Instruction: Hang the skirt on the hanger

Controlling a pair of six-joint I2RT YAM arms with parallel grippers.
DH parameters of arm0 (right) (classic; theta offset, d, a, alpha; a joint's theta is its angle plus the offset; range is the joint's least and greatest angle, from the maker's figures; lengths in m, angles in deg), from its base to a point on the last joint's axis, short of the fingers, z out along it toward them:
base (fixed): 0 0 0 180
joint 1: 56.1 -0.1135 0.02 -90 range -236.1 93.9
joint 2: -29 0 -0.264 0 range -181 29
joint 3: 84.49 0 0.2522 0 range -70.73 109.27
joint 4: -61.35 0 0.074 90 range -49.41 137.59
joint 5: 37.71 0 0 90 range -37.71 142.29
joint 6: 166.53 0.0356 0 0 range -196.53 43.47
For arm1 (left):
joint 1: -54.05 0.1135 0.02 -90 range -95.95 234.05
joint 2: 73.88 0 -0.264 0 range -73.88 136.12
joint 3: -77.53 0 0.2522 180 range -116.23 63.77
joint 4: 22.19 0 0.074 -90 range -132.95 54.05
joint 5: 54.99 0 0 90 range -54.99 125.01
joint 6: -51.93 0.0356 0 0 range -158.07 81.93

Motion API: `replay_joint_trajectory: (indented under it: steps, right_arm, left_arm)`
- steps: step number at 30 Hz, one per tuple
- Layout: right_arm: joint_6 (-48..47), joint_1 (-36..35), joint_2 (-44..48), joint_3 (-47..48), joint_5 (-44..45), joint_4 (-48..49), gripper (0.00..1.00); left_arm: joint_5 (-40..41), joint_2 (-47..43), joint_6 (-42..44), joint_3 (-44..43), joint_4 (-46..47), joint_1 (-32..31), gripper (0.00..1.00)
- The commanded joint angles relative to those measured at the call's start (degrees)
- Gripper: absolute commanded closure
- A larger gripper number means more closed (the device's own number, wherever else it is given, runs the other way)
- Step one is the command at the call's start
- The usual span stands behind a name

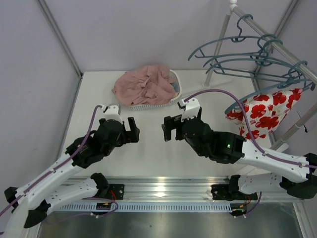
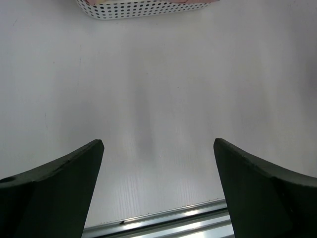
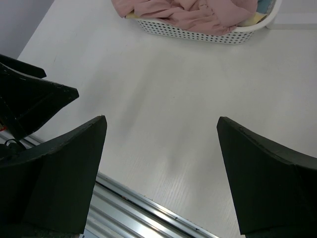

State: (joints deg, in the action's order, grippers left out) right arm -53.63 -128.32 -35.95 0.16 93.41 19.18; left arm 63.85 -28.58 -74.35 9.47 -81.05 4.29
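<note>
**Both grippers empty, skirt in a heap: where this can go wrong**

From the overhead view, my left gripper and right gripper hover over the bare middle of the table. Their jaws are spread, they hold nothing, and they face each other across a narrow gap. If I swing both toward the same spot, I judge they could knock together.

The skirt lies bunched in the white basket at the upper middle of the frame, spilling over its left rim. A yellow-and-blue cloth peeks out at the basket's right end. A careless pinch there could lift the wrong cloth along with the skirt. Because the skirt is crumpled, I cannot tell where its waistband is, so I may catch only a ruffle and have it hang lopsided.

The hanger sits with others alike on the rail at the upper right, well apart from the basket. Their arms overlap, and one carries a red-flowered cloth. Reaching in could snag a neighbour or knock one off.

In my left wrist view, the fingers stand wide apart over plain tabletop. Only the basket's dotted wall shows, at the top edge. The basket looks light, so a low approach might shove it rather than reach the cloth.

In my right wrist view, the jaws are likewise spread and empty. The skirt and basket are at the top of the frame, and my other gripper intrudes at the left edge, which confirms how near the two are.
</note>
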Motion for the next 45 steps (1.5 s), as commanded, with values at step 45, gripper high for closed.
replay_joint_trajectory:
  steps: [45]
  right_arm:
    - [7.9, 14.3, 5.1, -17.5, -10.0, 12.6, 0.01]
  left_arm:
    - [-10.6, 79.2, 23.0, -61.8, 18.6, 26.1, 0.16]
